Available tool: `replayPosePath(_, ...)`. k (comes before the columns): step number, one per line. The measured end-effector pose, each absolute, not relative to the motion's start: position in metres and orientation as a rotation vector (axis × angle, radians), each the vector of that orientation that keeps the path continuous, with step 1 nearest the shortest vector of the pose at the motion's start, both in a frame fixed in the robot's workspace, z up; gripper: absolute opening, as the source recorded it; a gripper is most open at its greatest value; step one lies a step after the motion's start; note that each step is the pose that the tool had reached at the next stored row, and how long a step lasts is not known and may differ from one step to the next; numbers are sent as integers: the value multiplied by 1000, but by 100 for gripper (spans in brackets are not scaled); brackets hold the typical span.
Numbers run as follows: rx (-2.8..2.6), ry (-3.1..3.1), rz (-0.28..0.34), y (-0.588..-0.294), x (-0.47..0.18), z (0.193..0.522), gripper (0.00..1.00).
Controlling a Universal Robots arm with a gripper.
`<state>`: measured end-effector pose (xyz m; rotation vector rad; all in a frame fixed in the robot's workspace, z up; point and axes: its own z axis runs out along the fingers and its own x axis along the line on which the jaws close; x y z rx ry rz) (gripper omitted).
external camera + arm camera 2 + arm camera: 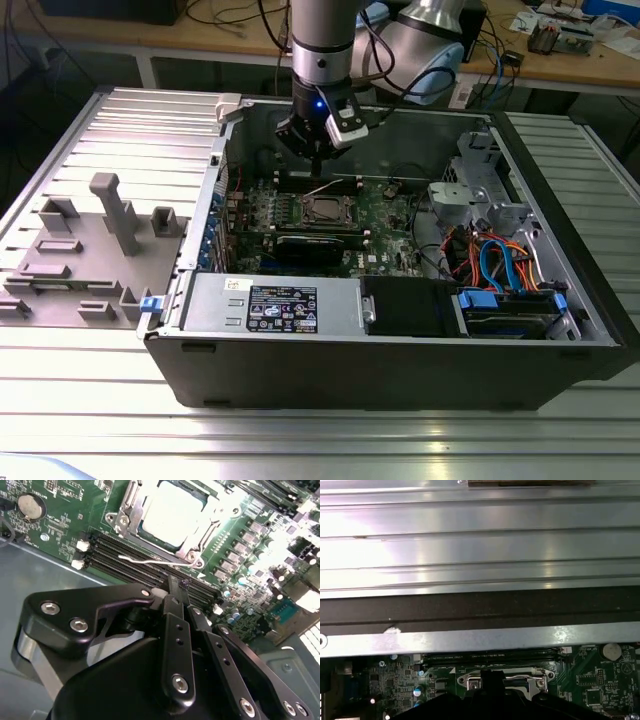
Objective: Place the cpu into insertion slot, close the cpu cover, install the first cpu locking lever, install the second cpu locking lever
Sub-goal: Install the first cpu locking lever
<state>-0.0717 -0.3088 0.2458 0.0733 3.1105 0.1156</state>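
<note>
When you check the gripper [180, 586], note in the second wrist view that its black fingers [176, 625] are drawn together to a narrow gap and hold nothing. From the exterior view, confirm that the gripper [316, 160] hangs inside the open computer case [400, 370], over the far edge of the green circuit board [60, 525]. Just beyond the fingertips, locate a thin wire locking lever [150, 560]; it stands raised and unlatched across the long black memory slots [125, 555]. You cannot tell whether the fingers touch it. Past the lever, verify that the cpu [175, 512] lies flat in the insertion slot [120, 517], silver top upward. Note that the cpu cover [196, 536] lies down around the chip, framing it.
</note>
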Motion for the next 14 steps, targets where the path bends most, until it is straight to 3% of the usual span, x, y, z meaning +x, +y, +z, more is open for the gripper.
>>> replayPosePath(14,74,3111,129,-309,-53,233,11)
